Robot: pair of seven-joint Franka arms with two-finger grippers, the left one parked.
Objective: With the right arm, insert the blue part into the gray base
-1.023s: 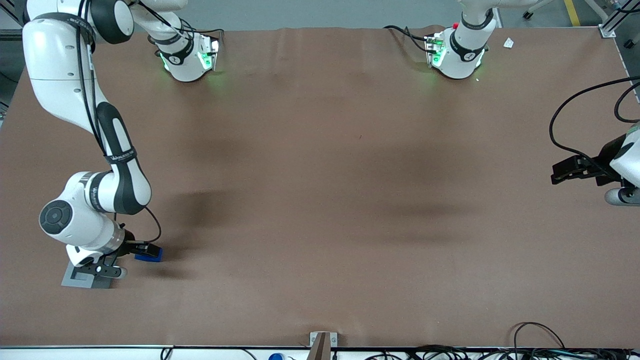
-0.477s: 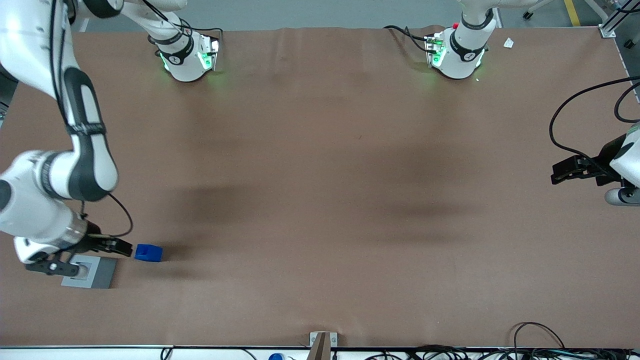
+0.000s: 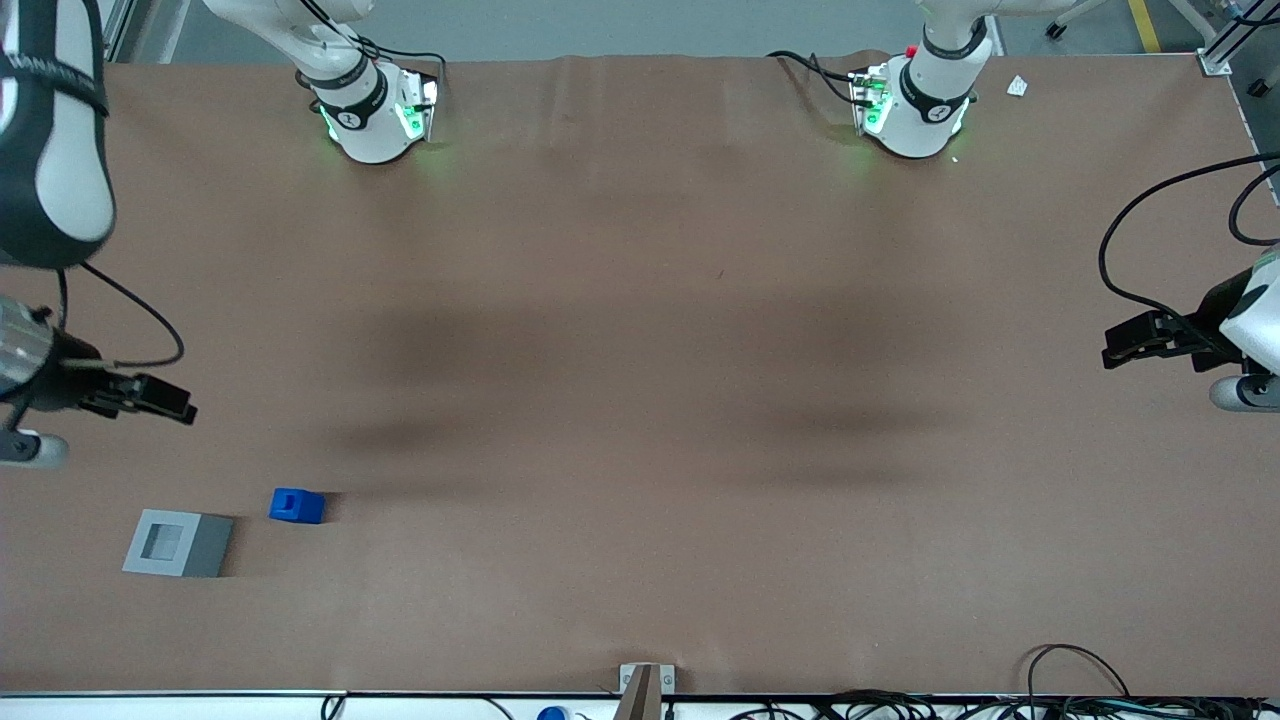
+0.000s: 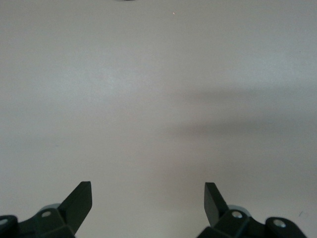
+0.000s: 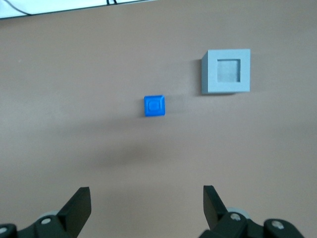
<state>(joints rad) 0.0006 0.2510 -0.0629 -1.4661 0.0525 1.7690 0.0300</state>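
- The right arm's gripper [image 5: 146, 208] hangs above the surface with its jaws spread wide and nothing between them. In the front view the gripper [image 3: 150, 398] sits well up and away from the blue part, farther from that camera than the part is.
- The blue part [image 3: 297, 505] lies on the brown surface [image 3: 640, 400], upright with its notch facing up, untouched by anything; the wrist view shows the blue part [image 5: 154, 105] lined up roughly between the two jaws.
- The gray base [image 3: 178, 543] stands near the blue part, apart from it with bare surface between, a little nearer the front camera. In the wrist view the gray base [image 5: 226, 71] shows its square socket open and unfilled.
- Judged from this, the insertion is not done and the part is not yet picked up; the step in hand looks like the gripper rising and backing away from the part.
- The next move would be to draw farther away from the blue part.
- Most of the right arm [image 3: 45, 150] is cut off at the edge of the front view, and the socket's depth cannot be made out.
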